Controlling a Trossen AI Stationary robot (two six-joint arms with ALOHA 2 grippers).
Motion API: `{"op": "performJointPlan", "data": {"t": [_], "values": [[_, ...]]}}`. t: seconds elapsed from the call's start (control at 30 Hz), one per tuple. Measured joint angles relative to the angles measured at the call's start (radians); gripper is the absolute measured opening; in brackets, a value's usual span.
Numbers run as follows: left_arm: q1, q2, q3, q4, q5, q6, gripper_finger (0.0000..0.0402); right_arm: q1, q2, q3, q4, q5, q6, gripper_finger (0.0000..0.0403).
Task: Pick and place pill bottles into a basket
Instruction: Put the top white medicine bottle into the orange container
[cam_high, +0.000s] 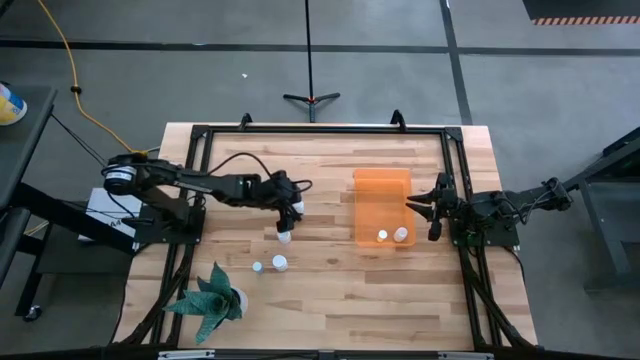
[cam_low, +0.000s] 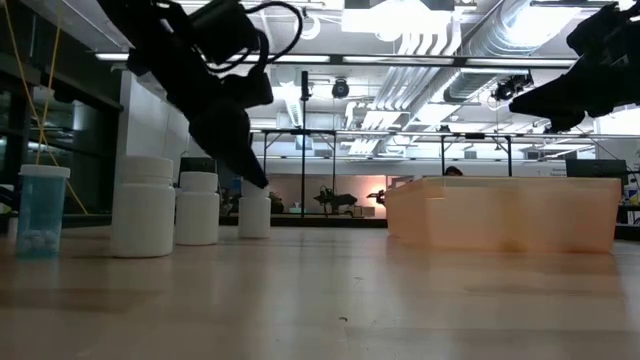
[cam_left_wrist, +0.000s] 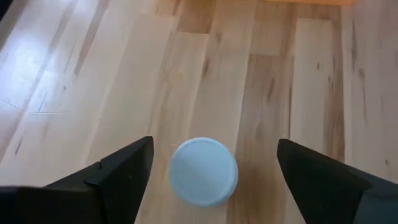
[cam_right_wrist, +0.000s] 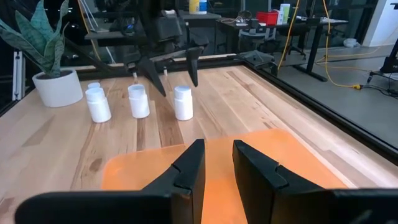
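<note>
Three white pill bottles stand upright on the wooden table: one (cam_high: 284, 237) right below my left gripper (cam_high: 290, 213), two more (cam_high: 280, 262) (cam_high: 258, 266) nearer the front edge. In the left wrist view the first bottle's round cap (cam_left_wrist: 203, 171) lies between my open fingers (cam_left_wrist: 124, 174), with a clear gap on each side. The orange basket (cam_high: 383, 185) sits at centre right with two bottles (cam_high: 382, 236) (cam_high: 401, 234) inside, near its front wall. My right gripper (cam_high: 432, 218) hovers at the basket's right edge, its fingers a little apart and holding nothing (cam_right_wrist: 217, 149).
A potted plant (cam_high: 215, 298) stands at the front left corner. A black frame (cam_high: 320, 130) runs around the table's edges. In the low view a bluish translucent jar (cam_low: 42, 210) stands at the far left. Bare wood lies between the bottles and the basket.
</note>
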Motion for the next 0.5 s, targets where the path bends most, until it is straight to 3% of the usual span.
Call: {"op": "performJointPlan", "data": {"t": [0.5], "values": [[0.000,0.066,0.000,0.005,-0.014,0.000,0.0322,0.000,0.000,0.000,-0.005,0.000,0.000,0.0074]]}}
